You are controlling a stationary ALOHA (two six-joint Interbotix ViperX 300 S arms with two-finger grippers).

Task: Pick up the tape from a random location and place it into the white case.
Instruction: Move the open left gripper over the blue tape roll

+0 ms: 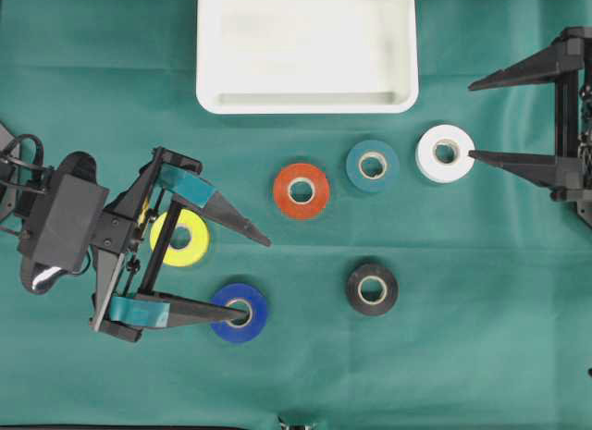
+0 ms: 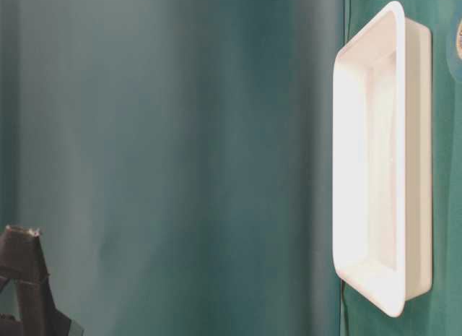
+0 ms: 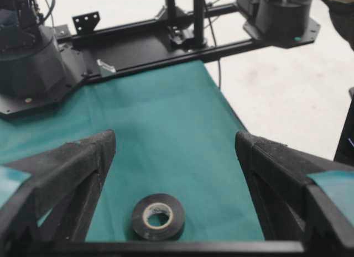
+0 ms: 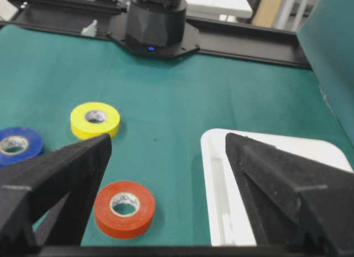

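Left hand (image 1: 245,273) spread wide, nothing gripped; overhead, frame partly hides yellow tape (image 1: 179,237), lower fingertip overlaps blue tape (image 1: 240,312). Left wrist view catches only black tape (image 3: 158,216) between the fingers. Right hand (image 1: 472,118) equally wide, empty, body cut off at frame edge; lower fingertip at white tape (image 1: 445,153), contact unclear. Orange tape (image 1: 302,190) and teal tape (image 1: 373,165) lying flat on tabletop (image 1: 462,337) just below white case (image 1: 306,102), top rim cropped. Table-level view blurred, case and part of a gripper visible.
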